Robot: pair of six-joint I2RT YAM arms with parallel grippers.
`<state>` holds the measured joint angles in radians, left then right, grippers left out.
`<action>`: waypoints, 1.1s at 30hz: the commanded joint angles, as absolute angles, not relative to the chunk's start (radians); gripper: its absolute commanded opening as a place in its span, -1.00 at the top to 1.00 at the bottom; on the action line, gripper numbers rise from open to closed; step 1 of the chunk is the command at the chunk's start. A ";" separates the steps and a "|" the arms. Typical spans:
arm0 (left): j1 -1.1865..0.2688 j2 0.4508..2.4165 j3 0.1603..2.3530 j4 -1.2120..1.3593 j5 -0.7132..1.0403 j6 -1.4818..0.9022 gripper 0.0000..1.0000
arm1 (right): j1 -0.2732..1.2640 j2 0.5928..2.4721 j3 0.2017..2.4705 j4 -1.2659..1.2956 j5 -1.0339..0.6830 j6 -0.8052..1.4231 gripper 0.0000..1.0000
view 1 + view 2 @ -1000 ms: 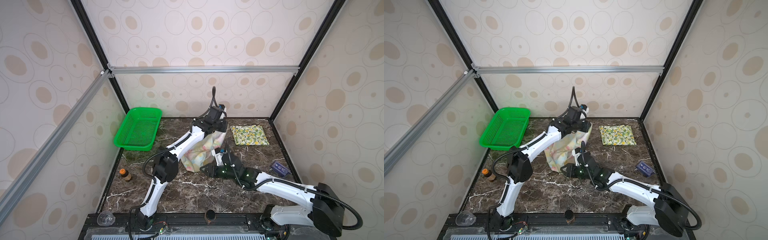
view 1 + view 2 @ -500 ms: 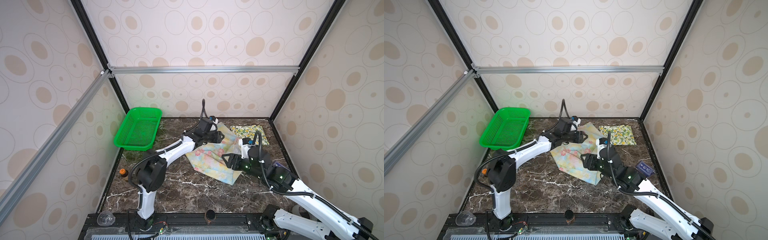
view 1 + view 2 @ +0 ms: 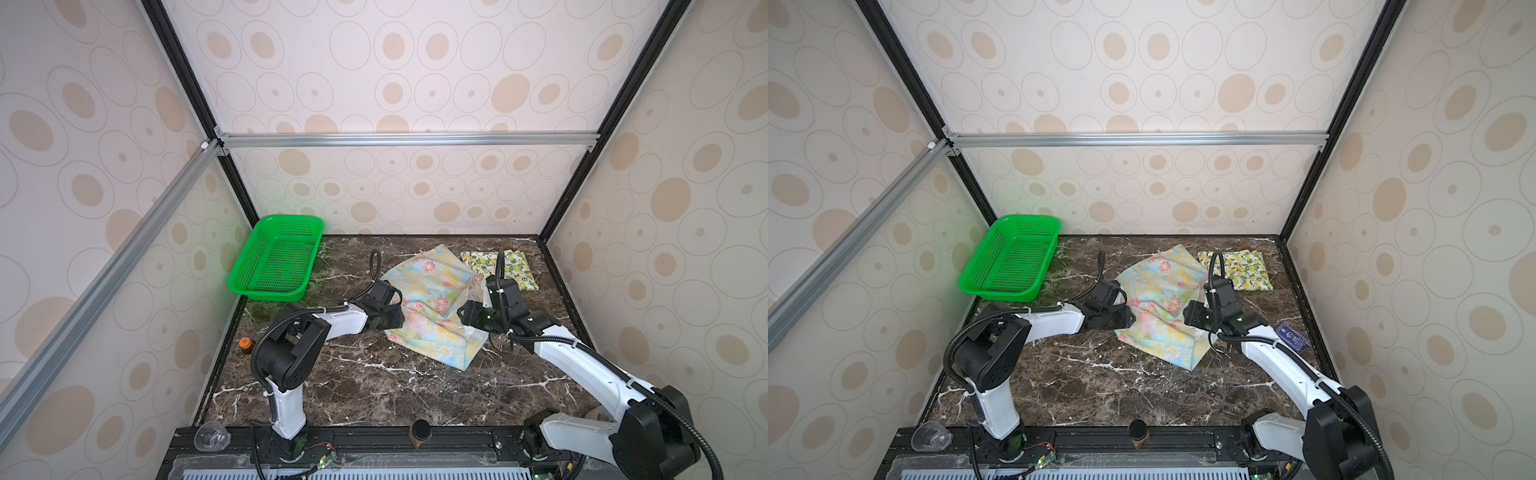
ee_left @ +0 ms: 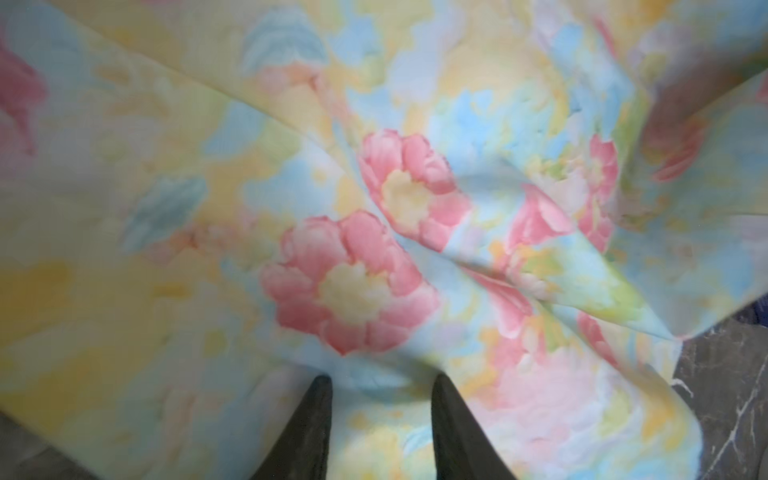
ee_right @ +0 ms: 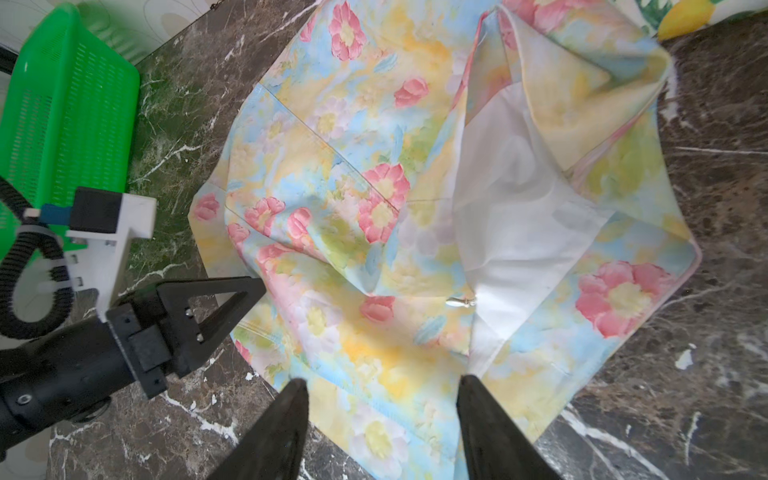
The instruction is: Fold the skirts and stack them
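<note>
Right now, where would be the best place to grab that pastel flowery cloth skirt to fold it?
Probably the pointed near corner of the pastel blue-yellow flowered cloth skirt, coming from the front edge of the dark marble table: there it lies flat and free, whereas its middle is rumpled.

left arm: white shells, black joints | right arm: same white-and-black build, small green lights near wrist | hose: black, ribbed, white zip ties | left fingers: black, triangular cut-out, small screws | right fingers: black, tapering | camera bracket: white, blue plug
</note>
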<state>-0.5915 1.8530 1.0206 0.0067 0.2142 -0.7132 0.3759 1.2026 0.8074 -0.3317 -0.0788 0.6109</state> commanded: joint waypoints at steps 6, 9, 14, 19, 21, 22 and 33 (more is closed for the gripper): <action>-0.486 1.841 0.931 0.065 0.189 -0.716 0.23 | 0.296 1.211 0.804 -0.319 -0.087 0.617 -0.19; -0.417 1.819 0.900 0.050 0.182 -0.673 0.22 | 0.293 1.223 0.803 -0.318 -0.088 0.624 -0.18; -0.350 1.819 0.978 -0.011 0.104 -0.557 0.21 | 0.293 1.261 0.792 -0.339 -0.133 0.641 -0.11; -0.347 1.836 1.129 -0.019 0.033 -0.457 0.19 | 0.294 1.286 0.755 -0.315 -0.170 0.660 -0.01; -0.348 1.811 1.157 -0.005 0.032 -0.443 0.18 | 0.297 1.284 0.761 -0.311 -0.160 0.644 0.00; -0.348 1.787 1.164 -0.004 0.042 -0.442 0.16 | 0.298 1.284 0.769 -0.311 -0.151 0.633 -0.01; -0.617 1.561 1.035 -0.243 0.014 -0.532 0.11 | 0.313 1.474 0.933 -0.300 -0.070 0.477 0.01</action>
<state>-0.5507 1.5703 1.0904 -0.1234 0.0174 -0.4915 0.3027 1.4395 0.8959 -0.3088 -0.1074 0.5331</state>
